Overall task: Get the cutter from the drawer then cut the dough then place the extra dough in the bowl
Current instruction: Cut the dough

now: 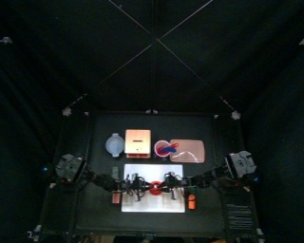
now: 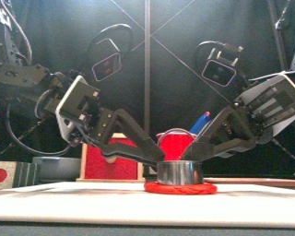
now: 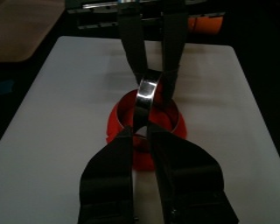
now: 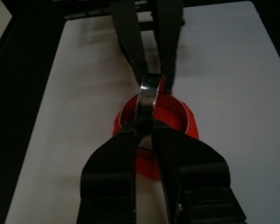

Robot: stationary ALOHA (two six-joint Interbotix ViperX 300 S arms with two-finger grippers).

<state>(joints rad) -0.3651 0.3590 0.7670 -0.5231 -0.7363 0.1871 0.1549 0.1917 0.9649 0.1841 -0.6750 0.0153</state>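
Left end effector (image 3: 147, 131), right end effector (image 4: 150, 128), both clamping cutter (image 2: 177, 172), knife (image 2: 202, 119) in cup (image 2: 175, 144)

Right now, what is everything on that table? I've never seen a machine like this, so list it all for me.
cutting board: one, white, front middle of the table
dough: one disc, red, flat on the board
cutter: one, round metal, standing in the dough
bowl: one, blue-grey, behind the board at the back left
wooden box: one, pale with a red front, beside the bowl
tray: one, pink, back right
cup: one, red, beside the tray
toy knife: one seen, blue, sticking out of the cup
left gripper: black, shut on the cutter's left side
right gripper: black, shut on its right side
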